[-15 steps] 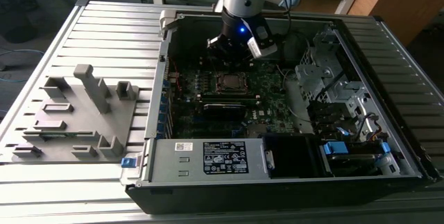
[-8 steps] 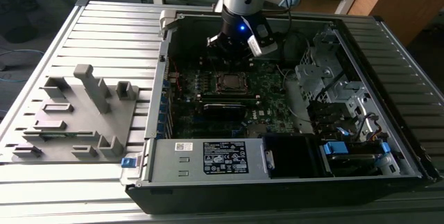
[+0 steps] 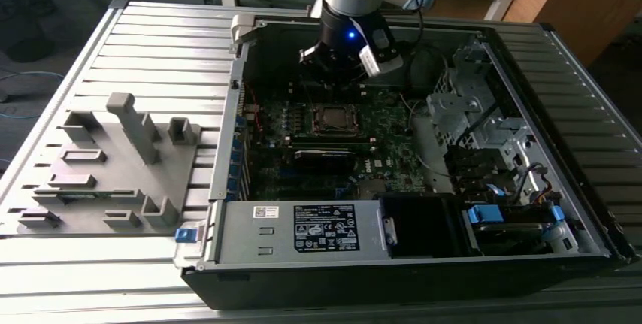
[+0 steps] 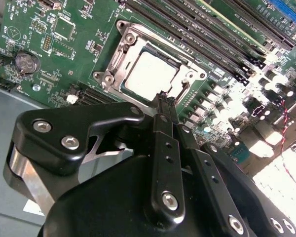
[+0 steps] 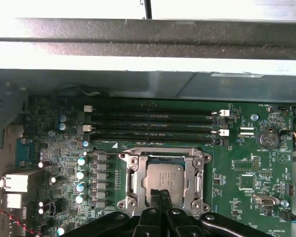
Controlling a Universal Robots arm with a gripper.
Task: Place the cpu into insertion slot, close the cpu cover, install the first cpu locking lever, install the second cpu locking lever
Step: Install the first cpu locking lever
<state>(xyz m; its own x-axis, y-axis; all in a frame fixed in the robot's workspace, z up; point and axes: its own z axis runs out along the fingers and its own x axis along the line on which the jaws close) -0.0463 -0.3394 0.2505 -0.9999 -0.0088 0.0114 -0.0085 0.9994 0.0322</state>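
Observation:
The cpu (image 4: 149, 75) (image 5: 163, 178), a dull silvery square, lies flat in the insertion slot (image 3: 334, 118) on the green motherboard. The cpu cover (image 4: 119, 49) (image 5: 132, 180), a silvery frame with a square window, is down around the chip. A thin wire lever (image 5: 103, 153) runs along one side of the frame. My gripper (image 4: 164, 98) (image 5: 161, 195) hovers just above the edge of the socket. Its black fingers are shut against each other with nothing between them. In the exterior view the gripper (image 3: 334, 89) hangs over the socket inside the open case.
Long black memory slots (image 5: 153, 126) lie beside the socket. A grey power supply (image 3: 301, 226) and a metal drive cage (image 3: 471, 106) fill the case's near and right sides. A grey fixture plate (image 3: 110, 166) with upright posts sits at the exterior view's left.

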